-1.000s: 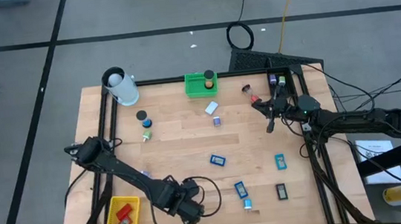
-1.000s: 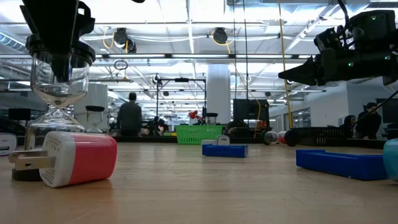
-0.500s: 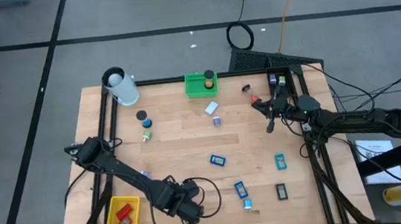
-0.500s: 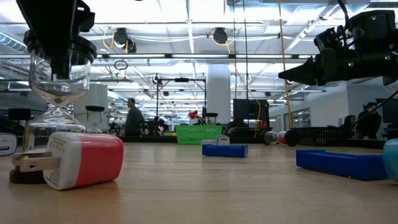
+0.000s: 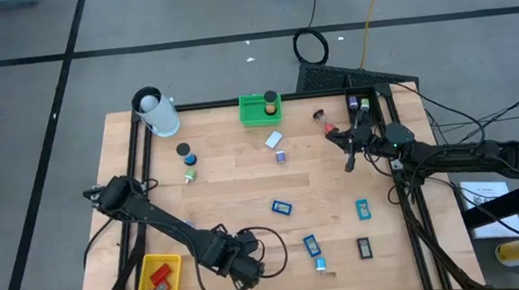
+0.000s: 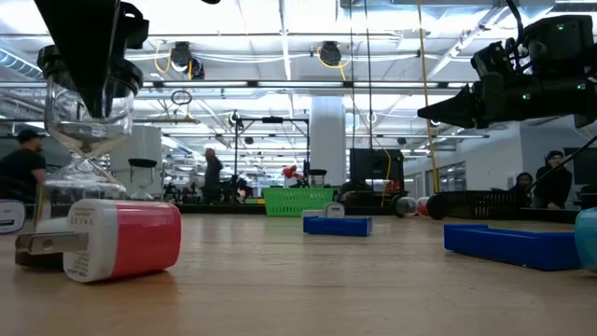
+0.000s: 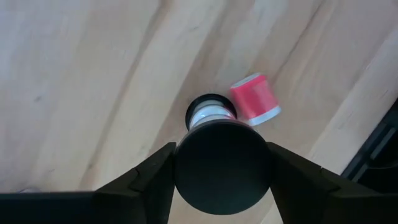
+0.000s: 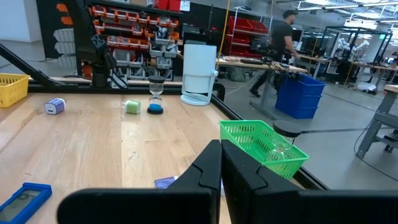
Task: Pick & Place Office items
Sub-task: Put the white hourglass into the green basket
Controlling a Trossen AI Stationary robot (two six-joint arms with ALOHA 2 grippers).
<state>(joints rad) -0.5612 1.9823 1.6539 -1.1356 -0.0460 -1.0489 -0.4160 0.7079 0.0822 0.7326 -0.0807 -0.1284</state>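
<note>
Overhead, the left gripper point(image 5: 239, 268) is seen low at the table's 6 o'clock edge, near the yellow basket point(image 5: 158, 280) at 7 o'clock, presumably for picking.

Level across, a small hourglass point(image 6: 82, 159) is clamped upright, beside a red-and-white plug adapter point(image 6: 117, 240).

Left wrist: fingers point(image 7: 155, 174) are pressed on the hourglass's black cap.

Right wrist: the right gripper point(image 8: 221, 171), fingers together, waits at 2 o'clock near the green basket point(image 8: 264, 142).

Small office items point(image 5: 280, 206) lie scattered across tabletop.
</note>
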